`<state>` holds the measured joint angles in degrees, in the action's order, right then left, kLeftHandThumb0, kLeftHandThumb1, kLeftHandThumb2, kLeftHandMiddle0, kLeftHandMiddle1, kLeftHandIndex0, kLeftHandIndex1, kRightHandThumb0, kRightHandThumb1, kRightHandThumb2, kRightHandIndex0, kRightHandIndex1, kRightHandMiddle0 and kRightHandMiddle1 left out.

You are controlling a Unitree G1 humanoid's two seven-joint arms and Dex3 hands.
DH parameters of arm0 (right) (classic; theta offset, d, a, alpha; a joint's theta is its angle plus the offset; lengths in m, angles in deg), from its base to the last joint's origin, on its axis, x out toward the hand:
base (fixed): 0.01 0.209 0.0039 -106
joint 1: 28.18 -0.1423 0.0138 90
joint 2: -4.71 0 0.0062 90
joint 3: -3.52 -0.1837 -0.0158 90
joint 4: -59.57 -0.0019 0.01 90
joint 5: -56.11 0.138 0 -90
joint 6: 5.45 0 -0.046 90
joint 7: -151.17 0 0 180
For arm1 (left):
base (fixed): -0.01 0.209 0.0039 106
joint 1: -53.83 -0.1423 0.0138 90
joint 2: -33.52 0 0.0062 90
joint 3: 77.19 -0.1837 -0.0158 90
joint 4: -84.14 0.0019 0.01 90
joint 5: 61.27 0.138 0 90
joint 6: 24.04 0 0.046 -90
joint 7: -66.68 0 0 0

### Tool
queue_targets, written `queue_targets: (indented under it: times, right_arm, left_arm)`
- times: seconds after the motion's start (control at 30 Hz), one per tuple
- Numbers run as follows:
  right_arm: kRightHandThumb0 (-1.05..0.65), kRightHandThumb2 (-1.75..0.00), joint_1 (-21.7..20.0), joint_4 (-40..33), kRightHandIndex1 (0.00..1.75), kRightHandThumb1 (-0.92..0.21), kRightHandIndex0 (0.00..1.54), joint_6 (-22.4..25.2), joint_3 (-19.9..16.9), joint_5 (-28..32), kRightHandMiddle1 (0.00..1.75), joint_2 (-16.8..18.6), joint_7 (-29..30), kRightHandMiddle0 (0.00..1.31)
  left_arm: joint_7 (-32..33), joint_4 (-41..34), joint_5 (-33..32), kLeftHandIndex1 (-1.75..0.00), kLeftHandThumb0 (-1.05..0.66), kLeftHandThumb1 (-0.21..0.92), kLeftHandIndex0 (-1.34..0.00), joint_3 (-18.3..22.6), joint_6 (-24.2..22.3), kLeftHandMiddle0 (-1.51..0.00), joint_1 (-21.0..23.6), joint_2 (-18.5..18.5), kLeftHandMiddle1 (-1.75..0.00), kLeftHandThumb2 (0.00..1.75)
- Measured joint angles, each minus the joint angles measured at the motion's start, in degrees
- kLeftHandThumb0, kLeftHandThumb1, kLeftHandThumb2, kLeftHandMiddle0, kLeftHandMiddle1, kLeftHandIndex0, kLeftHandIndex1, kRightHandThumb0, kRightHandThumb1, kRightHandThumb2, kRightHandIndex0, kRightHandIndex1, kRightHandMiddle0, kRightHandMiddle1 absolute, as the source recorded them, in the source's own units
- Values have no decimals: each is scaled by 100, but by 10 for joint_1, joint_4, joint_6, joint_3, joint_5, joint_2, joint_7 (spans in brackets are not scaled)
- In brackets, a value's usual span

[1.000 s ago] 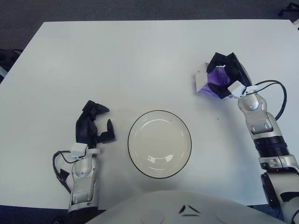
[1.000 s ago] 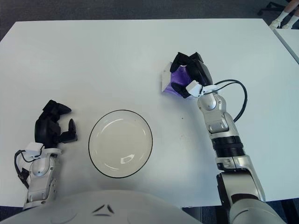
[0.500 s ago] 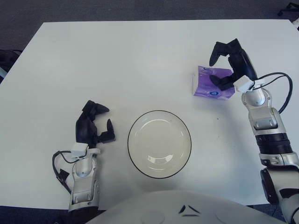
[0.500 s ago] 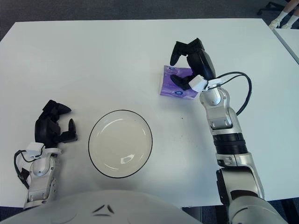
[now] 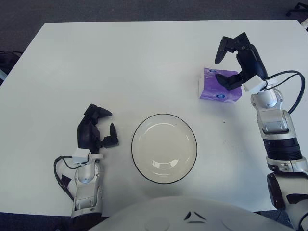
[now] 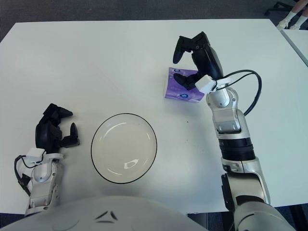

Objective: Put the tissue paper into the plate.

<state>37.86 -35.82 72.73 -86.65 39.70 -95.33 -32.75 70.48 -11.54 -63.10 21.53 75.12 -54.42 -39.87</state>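
A purple tissue pack [image 5: 219, 90] lies flat on the white table at the right, apart from the plate. My right hand [image 5: 232, 60] hovers just above the pack with fingers spread and holds nothing. A white plate with a dark rim [image 5: 164, 148] sits empty at the front centre. My left hand [image 5: 96, 131] rests at the front left, left of the plate, fingers loosely curled and empty.
The white table [image 5: 120, 62] spreads wide around the plate. A black cable [image 5: 292, 77] loops beside my right wrist. Dark floor lies beyond the table's far edge.
My right hand let go of the tissue pack, which now lies flat on the table. The hand opened and lifted a little up and back. The left hand has not moved.
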Motion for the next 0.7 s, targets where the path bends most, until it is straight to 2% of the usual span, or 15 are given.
queue_targets:
  times: [0.27, 0.33, 0.37, 0.4, 0.43, 0.47, 0.53, 0.57, 0.6, 0.67, 0.7]
  right_arm:
    - [0, -175, -2, -2, 165, 9, 95, -10, -1, 0, 175, 5, 0, 69]
    - [0, -156, -3, 4, 170, -6, 80, -22, 0, -3, 164, 5, 1, 65]
    - [-14, -150, -5, 10, 167, -8, 64, -31, 2, -6, 163, 5, 1, 52]
    - [-33, -138, -6, 14, 163, -13, 41, -37, 4, -10, 162, 3, 0, 33]
    - [-46, -130, -6, 19, 160, -16, 26, -44, 8, -12, 161, -1, -4, 21]
    - [-53, -125, -6, 22, 145, -19, 21, -49, 10, -15, 147, -5, -9, 17]
    - [-76, -100, -1, 26, 77, -37, 8, -64, 15, -21, 89, -25, -31, 7]
    - [-82, -94, 5, 28, 62, -42, 7, -75, 17, -25, 72, -41, -48, 5]
    - [-89, -85, 8, 31, 40, -49, 4, -83, 19, -29, 46, -59, -64, 3]
    - [-98, -70, 11, 34, 16, -60, 2, -85, 23, -39, 19, -93, -100, 1]
    - [-100, -67, 12, 34, 13, -62, 1, -81, 24, -43, 15, -105, -116, 1]
  left_arm:
    - [0, 1, 0, -166, -1, 2, -66, 0, 2, -83, 0, 0, -175, 164]
    - [0, 1, 1, -166, -1, 1, -66, 0, 2, -83, 0, 0, -175, 164]
    - [0, 0, 1, -166, -1, 1, -66, 0, 2, -83, 0, 0, -175, 165]
    - [0, 0, 1, -166, -1, 1, -66, 0, 2, -83, 0, 0, -175, 165]
    - [0, 0, 1, -166, -1, 1, -66, -1, 2, -83, 0, 0, -175, 165]
    - [0, 0, 1, -165, -1, 1, -67, -1, 2, -83, -1, 1, -175, 165]
    - [0, -1, 1, -166, -1, 1, -66, -2, 1, -83, -1, 1, -175, 165]
    - [0, -2, 1, -166, -1, 1, -66, -2, 2, -83, -1, 2, -175, 165]
    - [0, -3, 1, -166, -1, 1, -66, -2, 2, -84, -2, 3, -175, 165]
    - [0, -4, 1, -166, -1, 0, -66, -2, 2, -84, -3, 4, -175, 166]
    - [0, -5, 1, -166, -1, 0, -66, -2, 2, -83, -4, 4, -175, 166]
